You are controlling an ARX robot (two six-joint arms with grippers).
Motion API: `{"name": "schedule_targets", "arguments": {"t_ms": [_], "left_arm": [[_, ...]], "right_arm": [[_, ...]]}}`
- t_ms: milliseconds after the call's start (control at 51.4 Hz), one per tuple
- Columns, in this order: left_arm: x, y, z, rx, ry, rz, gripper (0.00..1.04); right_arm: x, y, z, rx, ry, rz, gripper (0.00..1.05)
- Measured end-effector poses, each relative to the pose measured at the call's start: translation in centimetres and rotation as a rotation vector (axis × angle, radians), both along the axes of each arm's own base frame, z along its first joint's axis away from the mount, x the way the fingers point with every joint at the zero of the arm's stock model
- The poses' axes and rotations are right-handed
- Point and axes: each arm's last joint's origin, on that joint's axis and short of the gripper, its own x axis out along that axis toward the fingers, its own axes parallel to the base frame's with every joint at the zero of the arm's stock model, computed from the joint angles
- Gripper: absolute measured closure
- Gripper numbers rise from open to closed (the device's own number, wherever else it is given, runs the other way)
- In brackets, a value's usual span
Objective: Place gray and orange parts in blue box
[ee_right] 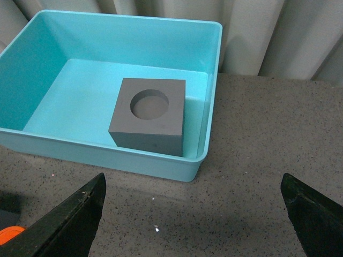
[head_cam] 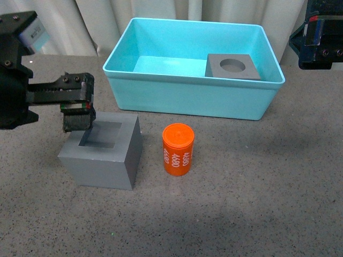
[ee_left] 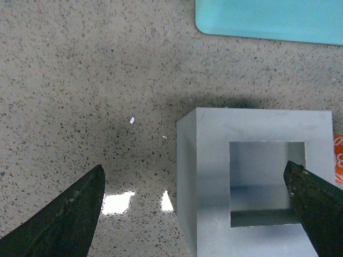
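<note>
The gray cube with a square recess (head_cam: 104, 152) stands on the table, front left. My left gripper (head_cam: 77, 115) is open just above its far left corner. In the left wrist view the gripper (ee_left: 193, 168) straddles the cube (ee_left: 209, 160), one finger beside it, the other at the recess edge. The orange cylinder (head_cam: 178, 149) with white numerals stands upright right of the cube. The gray cube with a round recess (head_cam: 233, 66) lies inside the blue box (head_cam: 187, 99). My right gripper (head_cam: 321, 40) is open and empty, high beside the box; it (ee_right: 193, 182) hangs over the table by the box (ee_right: 107, 144).
Pale curtains hang behind the box. The table is a speckled grey surface (head_cam: 257, 187). The box corner (ee_left: 268, 19) and a sliver of the orange cylinder (ee_left: 338, 158) show in the left wrist view.
</note>
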Motion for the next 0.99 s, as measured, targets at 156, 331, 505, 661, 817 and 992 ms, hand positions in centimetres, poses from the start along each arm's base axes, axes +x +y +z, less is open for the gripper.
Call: {"name": "schedule_targets", "arguments": {"t_ms": [156,331,505,661,817,992], "left_arm": [[0.2,-0.1,-1.4,0.008,0.031,0.001,0.07],[0.5,-0.1,-2.2,0.019,0.044,0.01,0.17],[0.6,-0.6,-2.6,0.021,0.048,-0.003,0.5],[0.8,-1.2,-2.5,0.022,0.043,-0.02,0.8],[0.9,-1.1,-2.0,0.058,0.036,0.011,0.87],[1.2,-1.5,1.2,0.013,-0.042,0.036,0.87]], "right_arm": [[0.0,0.0,0.0,0.0,0.0,0.0,0.1],[0.0,0.0,0.0,0.0,0.0,0.0,0.1],[0.0,0.0,0.0,0.0,0.0,0.0,0.1],[0.0,0.0,0.0,0.0,0.0,0.0,0.1],[0.0,0.0,0.0,0.0,0.0,-0.001,0.1],[0.0,0.0,0.0,0.0,0.0,0.0,0.1]]}}
